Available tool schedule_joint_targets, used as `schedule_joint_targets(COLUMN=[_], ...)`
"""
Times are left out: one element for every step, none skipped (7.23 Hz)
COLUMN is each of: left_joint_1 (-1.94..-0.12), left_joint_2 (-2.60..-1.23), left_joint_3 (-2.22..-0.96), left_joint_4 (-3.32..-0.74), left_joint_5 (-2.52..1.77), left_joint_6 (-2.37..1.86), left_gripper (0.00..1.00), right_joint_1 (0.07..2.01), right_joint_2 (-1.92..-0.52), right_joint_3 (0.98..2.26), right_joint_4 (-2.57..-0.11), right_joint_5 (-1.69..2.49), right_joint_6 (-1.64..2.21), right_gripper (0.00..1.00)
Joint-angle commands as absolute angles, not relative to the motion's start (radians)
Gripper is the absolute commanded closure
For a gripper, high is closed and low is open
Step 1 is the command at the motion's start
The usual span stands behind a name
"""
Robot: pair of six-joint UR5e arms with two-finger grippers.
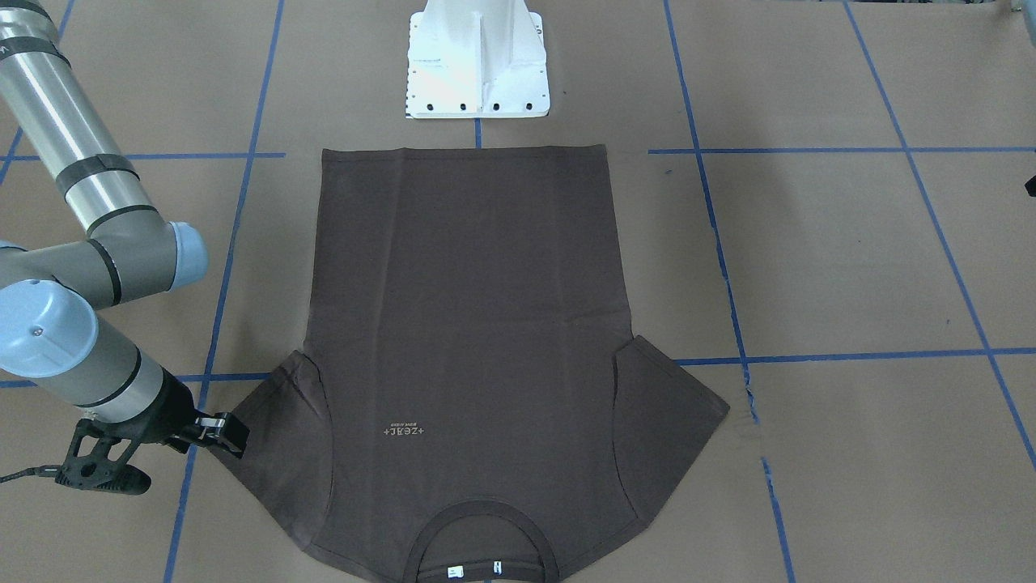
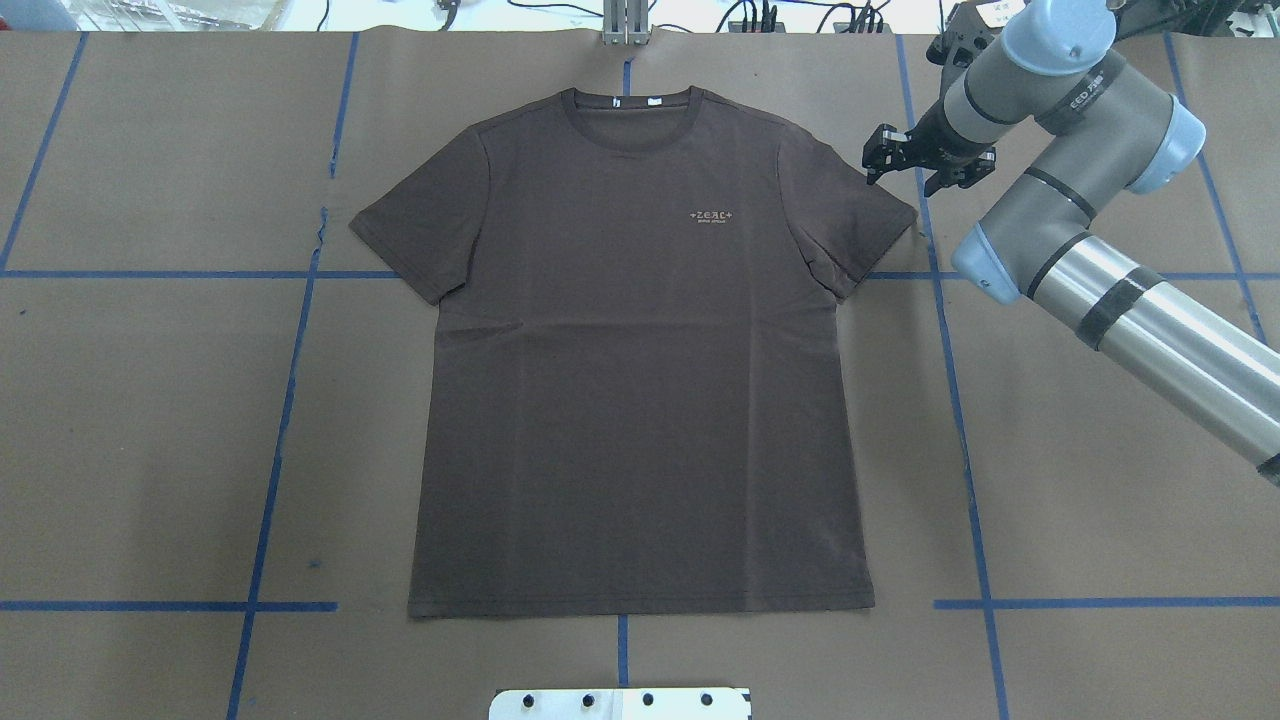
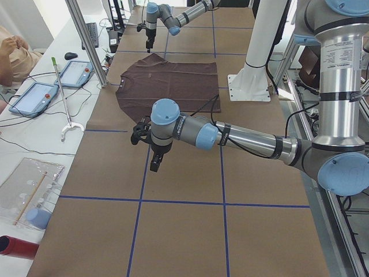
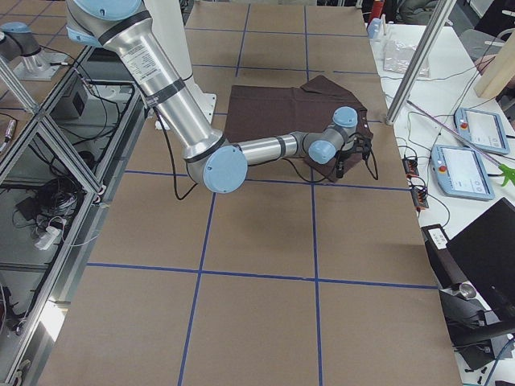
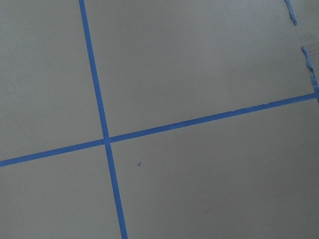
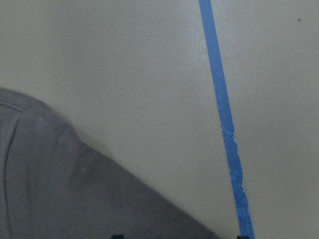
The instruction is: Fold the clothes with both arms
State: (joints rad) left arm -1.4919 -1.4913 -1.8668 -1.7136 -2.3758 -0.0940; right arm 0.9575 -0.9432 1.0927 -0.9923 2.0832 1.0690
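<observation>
The dark brown T-shirt (image 1: pixel 469 308) lies flat and face up on the brown table, its collar on the side far from the robot base; it also shows in the overhead view (image 2: pixel 640 380). My right gripper (image 2: pixel 920 172) hovers just outside the shirt's sleeve on the robot's right, apart from the cloth, open and empty. In the right wrist view that sleeve's edge (image 6: pixel 60 189) fills the lower left. My left gripper (image 3: pixel 154 164) hangs over bare table well off to the shirt's left. It shows only in the exterior left view, so I cannot tell whether it is open or shut.
The white pedestal base (image 1: pixel 477 65) stands just behind the shirt's hem. Blue tape lines (image 5: pixel 104 139) cross the table. Metal posts (image 3: pixel 86 40), tablets (image 3: pixel 34 95) and a seated person (image 3: pixel 11 52) line the operators' side.
</observation>
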Motion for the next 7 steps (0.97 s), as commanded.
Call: schedule_joint_targets(left_joint_1=[-1.491,-1.491,-1.491,-1.491,-1.491,-1.491,-1.491], left_joint_2=[-1.493,-1.493,-1.494,-1.496,-1.496,-1.496,-1.497], left_joint_3=[-1.867,-1.865,-1.864,-1.864,-1.865,-1.865,-1.867], left_joint_4=[-1.713,-1.713,-1.713,-1.713,-1.713,-1.712,-1.709], left_joint_5=[-2.376,-2.376,-2.375,-2.375,-2.376,-2.376,-2.376], left_joint_6=[-0.097,-0.098,-0.098,-0.100,-0.100,-0.100,-0.101], left_gripper=[0.00,0.00,0.00,0.00,0.00,0.00,0.00], right_joint_1=[0.931,0.931,0.933,0.934,0.937,0.937,0.936], right_joint_2=[-0.959,-0.963,-0.963,-0.962,-0.963,-0.963,-0.965], right_joint_3=[1.088,1.088,1.088,1.089,1.089,1.089,1.089], right_joint_4=[-1.002,-1.002,-1.002,-1.002,-1.002,-1.003,-1.002], right_joint_5=[2.042,2.042,2.042,2.042,2.042,2.042,2.042], right_joint_6=[1.083,1.083,1.088,1.089,1.091,1.088,1.088], right_gripper=[0.30,0.31,0.34,0.35,0.58,1.00,1.00])
